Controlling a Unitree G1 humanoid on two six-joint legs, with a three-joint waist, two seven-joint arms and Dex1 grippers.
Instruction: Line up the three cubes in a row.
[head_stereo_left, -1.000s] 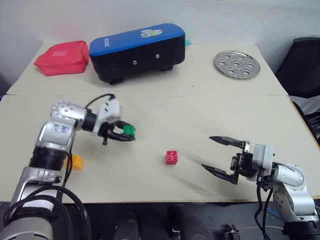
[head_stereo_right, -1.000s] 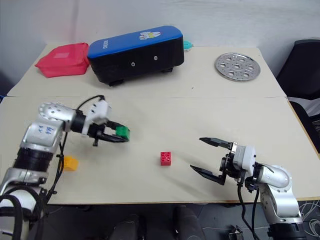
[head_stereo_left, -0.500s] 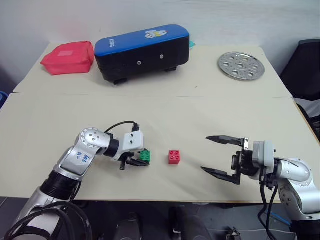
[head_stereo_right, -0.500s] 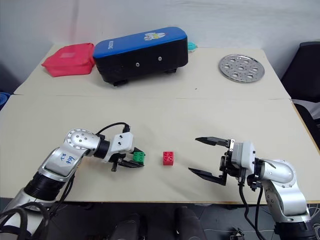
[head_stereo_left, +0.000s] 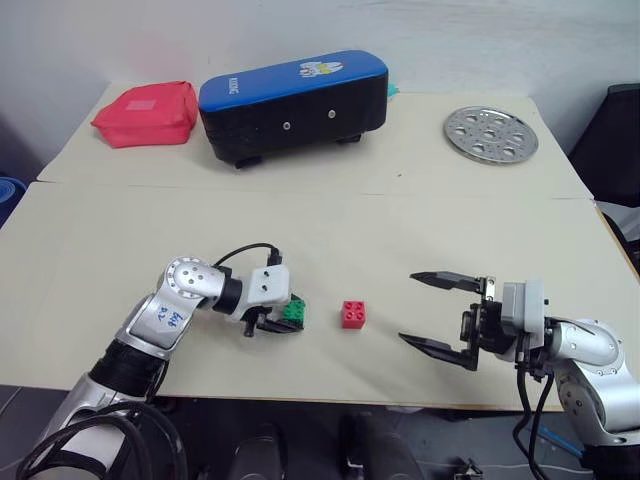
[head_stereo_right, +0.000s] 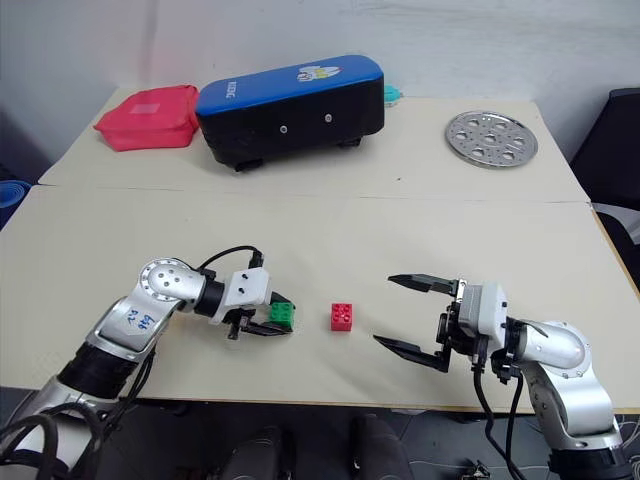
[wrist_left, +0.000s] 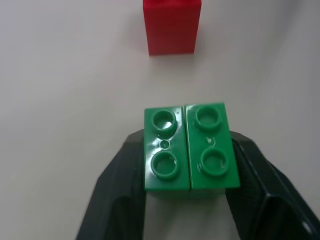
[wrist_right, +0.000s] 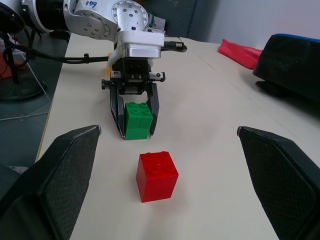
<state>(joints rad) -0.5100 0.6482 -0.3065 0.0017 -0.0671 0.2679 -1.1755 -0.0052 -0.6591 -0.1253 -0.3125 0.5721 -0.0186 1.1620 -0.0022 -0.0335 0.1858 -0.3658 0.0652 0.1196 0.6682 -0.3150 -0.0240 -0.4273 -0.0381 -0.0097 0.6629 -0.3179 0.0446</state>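
The green cube (head_stereo_left: 294, 311) rests on the tan table (head_stereo_left: 120, 230), a short gap to the left of the red cube (head_stereo_left: 352, 314). My left gripper (head_stereo_left: 289, 318) reaches in from the left and lies low around the green cube (wrist_left: 190, 147). Its fingers (wrist_right: 116, 117) flank the cube's two sides, slightly parted from it in the right wrist view. The red cube (wrist_right: 157, 176) stands free, studs up. To its right, my right gripper (head_stereo_left: 406, 307) hovers wide open and empty, pointing at the red cube.
A blue-and-black case (head_stereo_left: 295, 105) and a red pouch (head_stereo_left: 147, 113) lie at the back left. A round perforated metal disc (head_stereo_left: 490, 133) sits at the back right. A seam (head_stereo_left: 430, 195) crosses the table, whose front edge runs just below both grippers.
My left gripper came down and to the right with the green cube and set it on the table beside the red cube. Its fingers have eased off. The right gripper stayed put.
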